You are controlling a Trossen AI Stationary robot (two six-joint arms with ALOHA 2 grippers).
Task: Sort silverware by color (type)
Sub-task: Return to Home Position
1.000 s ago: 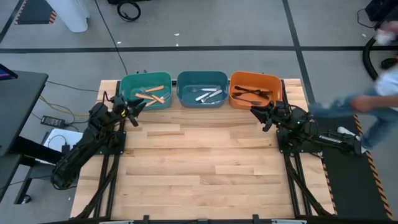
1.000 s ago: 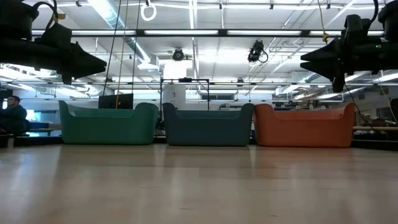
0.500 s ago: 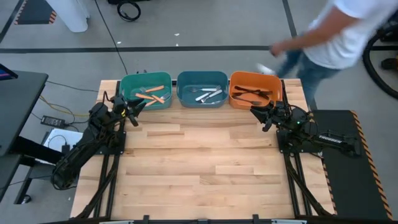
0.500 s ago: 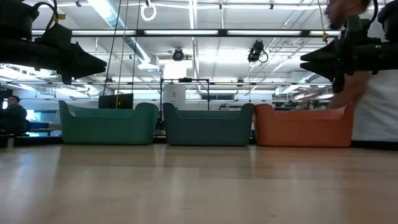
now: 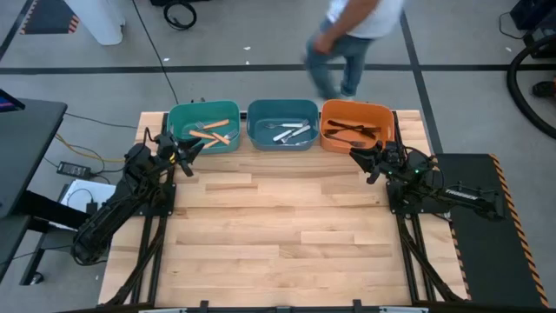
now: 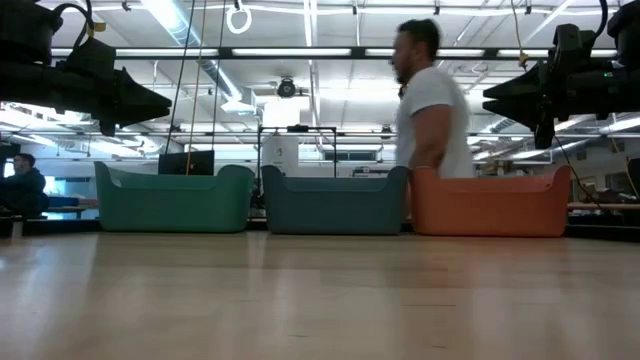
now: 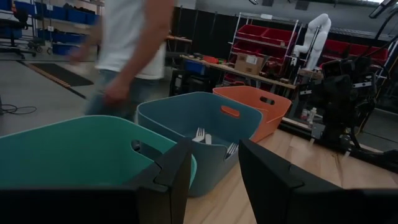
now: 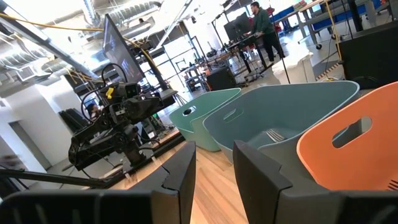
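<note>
Three bins stand in a row at the table's far edge. The green bin holds orange-handled forks. The blue bin holds silver forks, whose heads also show in the left wrist view. The orange bin holds black forks. My left gripper is open and empty in the air by the green bin's near side. My right gripper is open and empty in the air by the orange bin's near side.
A person walks on the floor behind the bins and shows behind them in the low view. The bare wooden tabletop stretches between the two arms toward the near edge.
Both arms have kept still. The person behind the table has walked from the right side toward the left, now passing behind the blue and orange bins.
</note>
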